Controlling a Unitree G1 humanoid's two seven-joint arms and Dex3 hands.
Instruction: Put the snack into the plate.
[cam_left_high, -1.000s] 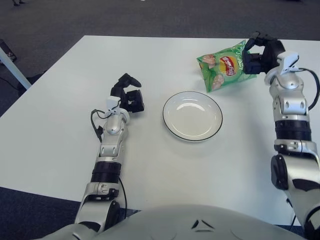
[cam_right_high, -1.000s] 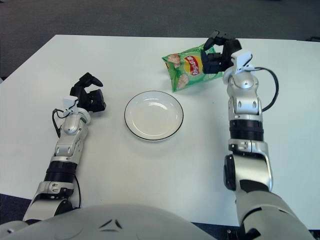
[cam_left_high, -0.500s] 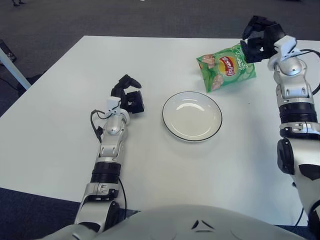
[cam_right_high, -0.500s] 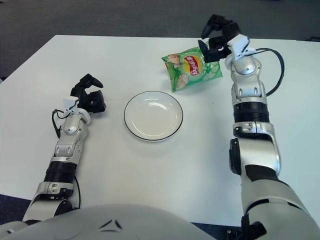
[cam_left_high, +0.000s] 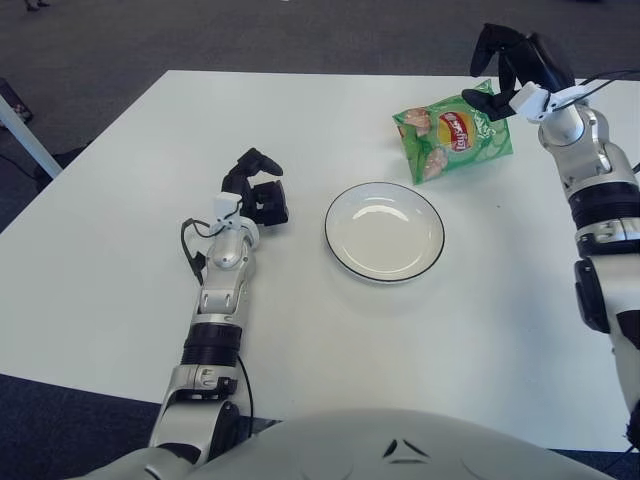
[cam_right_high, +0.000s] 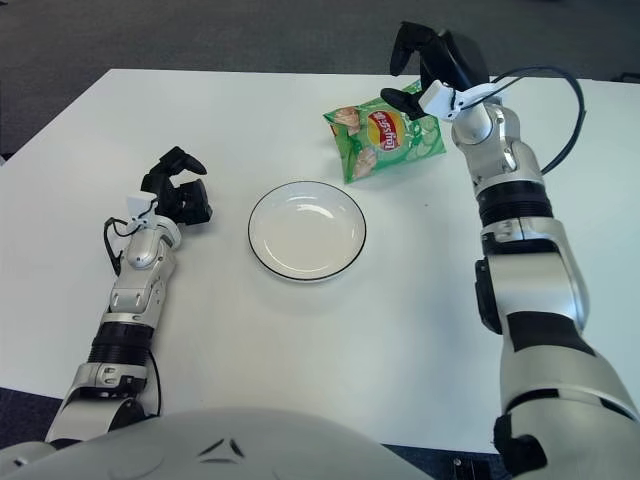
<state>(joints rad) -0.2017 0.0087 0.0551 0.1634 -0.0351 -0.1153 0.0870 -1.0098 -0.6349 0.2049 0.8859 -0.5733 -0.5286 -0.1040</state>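
Snack bag (cam_left_high: 452, 134) lies beyond plate (cam_left_high: 385, 231). Right hand (cam_left_high: 512, 68) hovers spread above its far corner; recommend pinching top edge firmly.

Green snack (cam_left_high: 453, 143), black-rimmed white plate (cam_left_high: 384, 231)

The right hand (cam_left_high: 512, 68) is raised at the far right, its arm stretched forward, fingers spread and holding nothing. The left hand (cam_left_high: 256, 190) shows lower at left, fingers loosely curled.
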